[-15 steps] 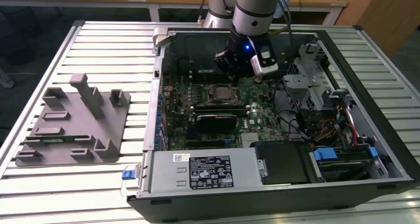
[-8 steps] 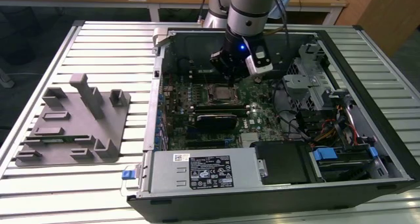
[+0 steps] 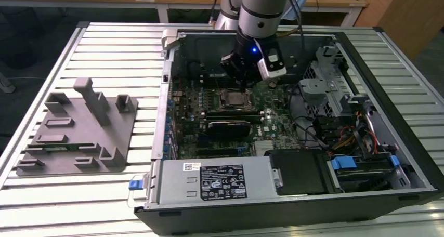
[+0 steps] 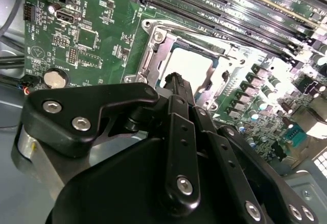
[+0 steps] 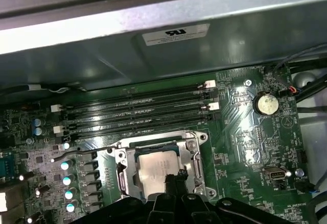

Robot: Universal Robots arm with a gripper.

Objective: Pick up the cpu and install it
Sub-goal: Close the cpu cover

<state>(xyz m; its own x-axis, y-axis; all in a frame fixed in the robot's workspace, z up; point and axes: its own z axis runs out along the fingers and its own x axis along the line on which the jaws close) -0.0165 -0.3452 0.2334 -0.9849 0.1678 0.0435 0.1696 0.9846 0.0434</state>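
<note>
Our gripper (image 4: pixel 176 81) hangs low inside the open computer case (image 3: pixel 166 117). Its fingers (image 4: pixel 180 132) are drawn together into one narrow tip with nothing between them.

Directly under that tip we see the cpu (image 5: pixel 153 165), which lies flat in the socket (image 5: pixel 196 155) on the motherboard (image 5: pixel 240 132), silver top upward. In the first wrist view the tip covers the chip's edge nearest the camera, so the tool stands over the chip's rim and not its middle. We cannot tell whether tip and metal touch or are just apart.

Being square, the chip has no long axis to speak of. Its edges run parallel to the memory slots (image 5: pixel 138 114) just beyond the socket, and the gripper's approach line is straight down onto it. We judge the chip to be seated within the metal frame, though whether the frame is latched we cannot say.

Farther off a coin battery (image 5: pixel 264 103) sits on the board. Well apart, on the exterior view's left, a grey fixture plate (image 3: pixel 76 128) rests on the slatted table (image 3: pixel 104 44).
</note>
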